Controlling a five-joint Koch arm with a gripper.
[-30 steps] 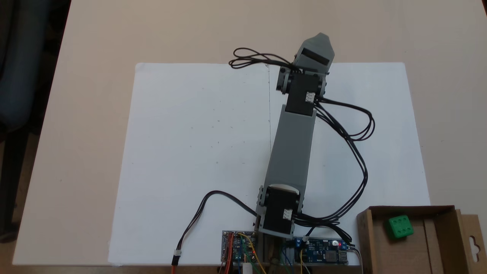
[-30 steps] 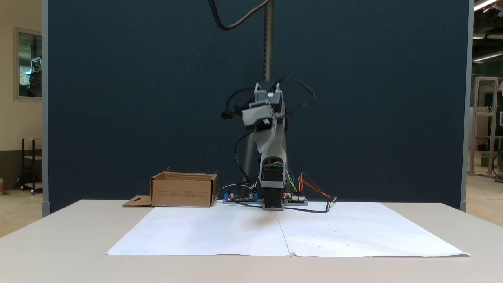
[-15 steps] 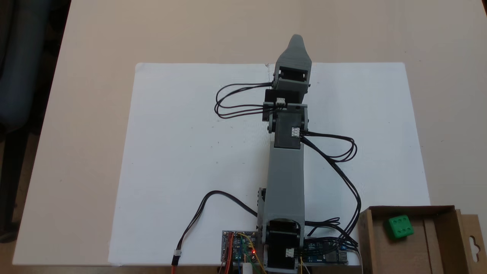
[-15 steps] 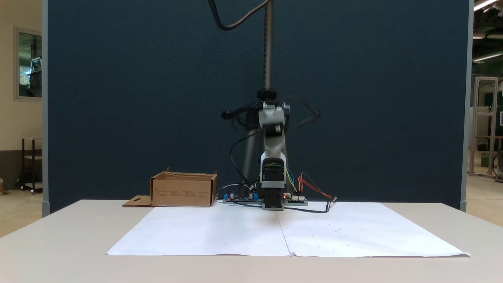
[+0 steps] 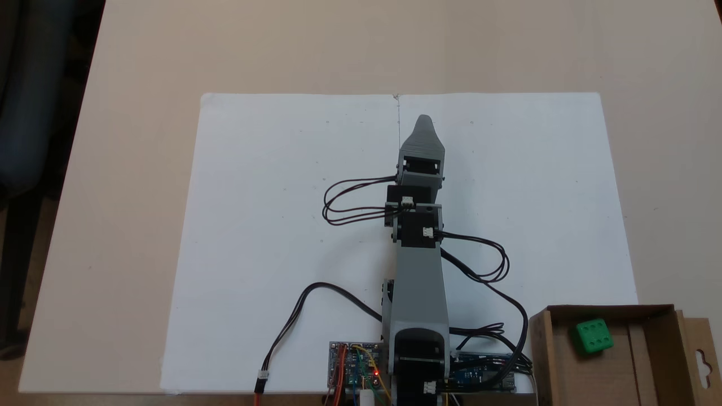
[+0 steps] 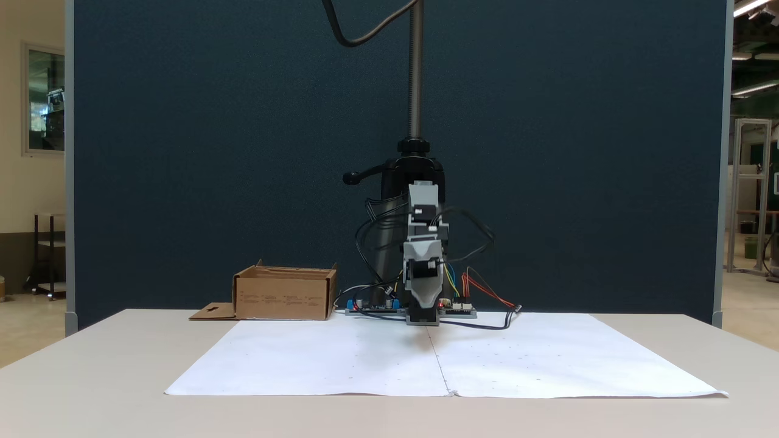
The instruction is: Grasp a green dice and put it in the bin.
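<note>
Inside the bin (image 5: 541, 349) — the green dice (image 5: 593, 336); claw (image 5: 424, 121) well apart, grip state unclear.

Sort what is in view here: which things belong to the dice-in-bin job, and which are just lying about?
Job:
- small bright green plastic dice, lying inside the box
- shallow brown cardboard box, the bin, beside the arm's base
- grey arm's gripper, over the paper, away from the box

Lying about:
- white paper sheets
- circuit boards and black cables
- dark blue partition
</note>
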